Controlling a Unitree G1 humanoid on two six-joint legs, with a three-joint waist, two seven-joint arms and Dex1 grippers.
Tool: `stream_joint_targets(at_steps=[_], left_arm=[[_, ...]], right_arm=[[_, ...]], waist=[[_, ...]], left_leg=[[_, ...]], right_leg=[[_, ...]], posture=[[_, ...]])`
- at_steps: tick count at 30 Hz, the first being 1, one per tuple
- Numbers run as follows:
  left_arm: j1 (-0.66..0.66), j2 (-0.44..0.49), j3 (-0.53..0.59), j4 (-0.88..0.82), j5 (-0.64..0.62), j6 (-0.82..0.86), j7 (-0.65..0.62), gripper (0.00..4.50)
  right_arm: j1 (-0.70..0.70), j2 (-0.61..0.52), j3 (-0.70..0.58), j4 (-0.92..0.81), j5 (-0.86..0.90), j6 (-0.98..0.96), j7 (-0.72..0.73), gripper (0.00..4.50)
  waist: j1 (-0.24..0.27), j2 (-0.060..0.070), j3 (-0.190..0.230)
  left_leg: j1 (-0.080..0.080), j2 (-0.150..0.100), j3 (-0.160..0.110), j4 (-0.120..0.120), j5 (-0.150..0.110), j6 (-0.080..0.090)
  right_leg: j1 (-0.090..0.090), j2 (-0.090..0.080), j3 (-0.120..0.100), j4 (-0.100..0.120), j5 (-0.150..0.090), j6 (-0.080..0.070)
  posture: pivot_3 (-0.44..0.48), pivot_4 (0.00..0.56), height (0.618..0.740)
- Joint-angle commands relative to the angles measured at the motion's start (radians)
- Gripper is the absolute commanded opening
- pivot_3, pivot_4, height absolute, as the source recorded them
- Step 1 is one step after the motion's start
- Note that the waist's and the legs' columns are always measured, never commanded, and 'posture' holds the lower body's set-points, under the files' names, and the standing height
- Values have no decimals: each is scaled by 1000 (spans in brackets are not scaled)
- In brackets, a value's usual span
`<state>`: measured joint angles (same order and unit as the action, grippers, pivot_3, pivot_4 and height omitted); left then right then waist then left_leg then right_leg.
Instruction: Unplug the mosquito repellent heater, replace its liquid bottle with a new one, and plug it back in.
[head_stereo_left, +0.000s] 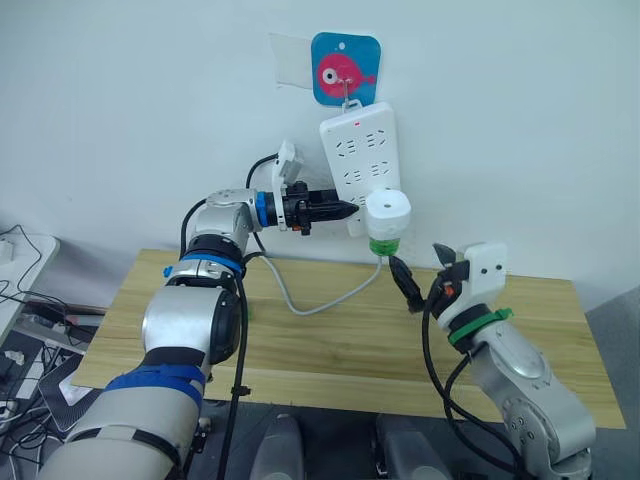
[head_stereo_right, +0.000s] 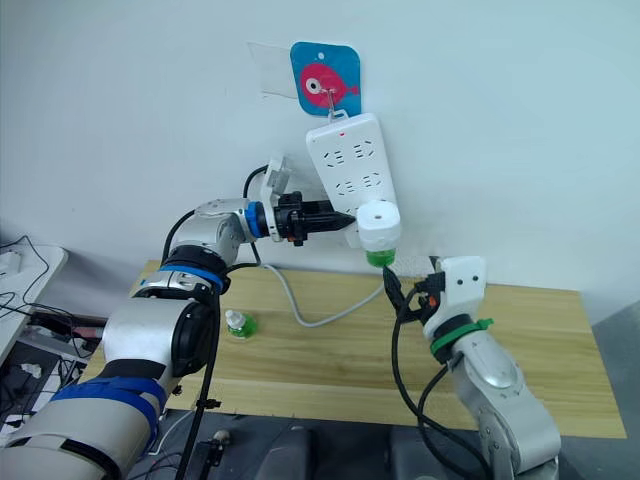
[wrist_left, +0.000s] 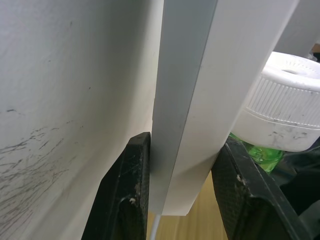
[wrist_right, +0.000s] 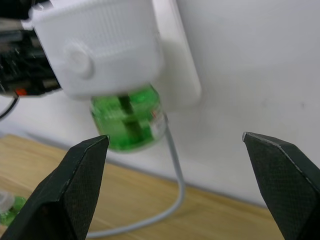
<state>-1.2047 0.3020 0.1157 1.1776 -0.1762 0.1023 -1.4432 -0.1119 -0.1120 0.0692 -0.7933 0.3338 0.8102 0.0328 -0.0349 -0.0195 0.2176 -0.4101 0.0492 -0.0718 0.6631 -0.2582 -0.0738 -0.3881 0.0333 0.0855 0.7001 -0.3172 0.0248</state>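
One mosquito repellent heater (head_stereo_left: 387, 214) hangs plugged into one power strip (head_stereo_left: 358, 160) at frame centre. The left hand (wrist_left: 180, 195) pinches that strip's edge; the right hand (wrist_right: 185, 187) gapes wide below. One spare bottle (head_stereo_right: 239, 324) stands on the desk (head_stereo_right: 330, 350).

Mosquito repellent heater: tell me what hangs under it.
A green liquid bottle is fixed under the white heater, which is plugged into the power strip. The heater's body covers the bottle's neck.
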Motion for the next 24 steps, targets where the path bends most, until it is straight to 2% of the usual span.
stream_joint_targets(at_steps=[1,7,16,24], left_arm=[[-42,-21,-3,-19,-2,-13,27,1391],[-47,-26,-7,-19,0,-21,28,1391],[-52,-24,-8,-17,4,-28,31,1391],[-49,-24,-11,-24,6,-35,30,1391]], right_arm=[[-97,47,49,-70,-1,79,-62,4500],[-191,66,69,-70,-27,157,-104,4500],[-268,131,30,-26,-34,199,-132,4500],[-283,100,44,21,-88,202,-139,4500]], waist=[[-1,0,0],[-1,1,0],[-3,1,1],[-4,1,1]], left_leg=[[0,0,0,0,0,0],[-6,-2,-7,1,1,0],[-8,-3,-13,0,3,-2],[-8,-4,-14,0,4,-3]], right_leg=[[0,-1,0,0,0,0],[-1,-4,-9,-2,0,0],[-1,-5,-16,0,0,0],[-1,-6,-17,0,0,0]], posture=[[-140,226,740],[-135,227,740],[-132,223,740],[-120,213,740]])
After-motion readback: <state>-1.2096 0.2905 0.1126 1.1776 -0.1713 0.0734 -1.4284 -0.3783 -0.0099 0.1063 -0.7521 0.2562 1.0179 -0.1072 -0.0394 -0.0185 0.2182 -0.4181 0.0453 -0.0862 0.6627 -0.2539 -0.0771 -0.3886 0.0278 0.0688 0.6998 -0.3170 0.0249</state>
